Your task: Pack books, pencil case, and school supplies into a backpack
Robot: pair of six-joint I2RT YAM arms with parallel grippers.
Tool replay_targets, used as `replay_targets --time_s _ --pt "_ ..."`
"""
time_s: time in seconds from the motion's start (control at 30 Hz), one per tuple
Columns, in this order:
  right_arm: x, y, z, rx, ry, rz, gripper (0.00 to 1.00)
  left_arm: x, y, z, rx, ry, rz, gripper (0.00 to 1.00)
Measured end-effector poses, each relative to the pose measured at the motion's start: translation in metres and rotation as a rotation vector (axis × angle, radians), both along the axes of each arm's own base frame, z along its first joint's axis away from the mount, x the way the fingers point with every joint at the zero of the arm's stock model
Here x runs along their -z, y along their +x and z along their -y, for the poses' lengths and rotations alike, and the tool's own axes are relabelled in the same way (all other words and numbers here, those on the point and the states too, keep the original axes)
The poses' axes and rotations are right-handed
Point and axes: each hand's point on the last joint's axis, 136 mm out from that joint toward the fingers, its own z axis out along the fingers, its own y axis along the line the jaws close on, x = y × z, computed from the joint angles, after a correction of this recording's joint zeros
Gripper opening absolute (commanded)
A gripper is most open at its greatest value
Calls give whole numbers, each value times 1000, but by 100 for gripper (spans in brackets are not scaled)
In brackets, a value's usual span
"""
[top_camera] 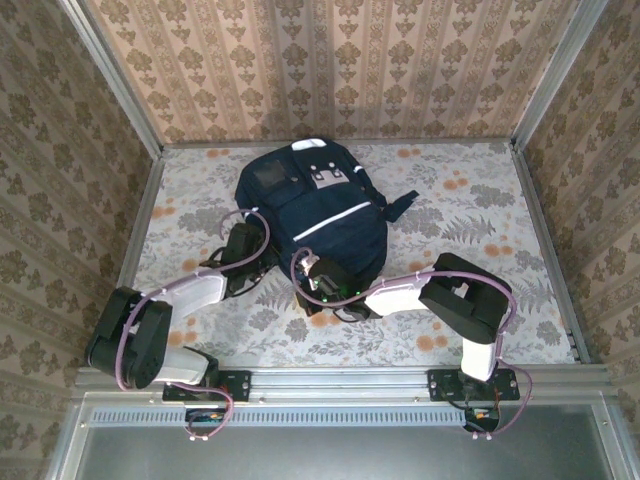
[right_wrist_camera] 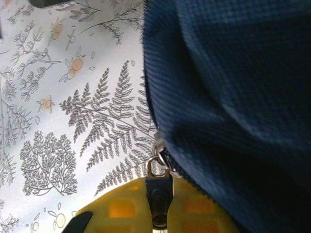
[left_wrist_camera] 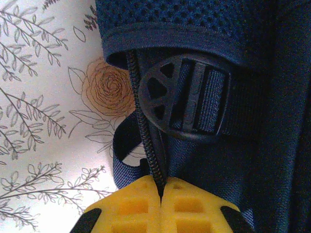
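Note:
The dark navy backpack lies flat in the middle of the table, white stripes facing up. My left gripper is at its left side. In the left wrist view that gripper is shut, its yellow fingers pinching a black zipper edge and a dark fabric edge just below a round black strap buckle. My right gripper is at the backpack's near edge. In the right wrist view the right gripper is shut on the black zipper pull with its metal ring. The books, pencil case and school supplies are hidden.
A floral cloth covers the table. Patterned walls with metal corner posts close in the left, back and right. A navy strap end sticks out from the backpack's right side. A webbing loop lies on the cloth beside the buckle.

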Motion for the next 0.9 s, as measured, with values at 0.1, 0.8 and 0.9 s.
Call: replay_targets --time_s 0.1,0.8,0.9 --pt "-1 1 3 15 -10 4 0 -1 0 -5 6 16 -27 0" --pt "-24 4 11 -25 -35 -31 0 -29 15 -38 1 119 -101 57" --pt "-11 8 2 -29 -67 -74 0 -44 18 -61 -61 141 -78 68"
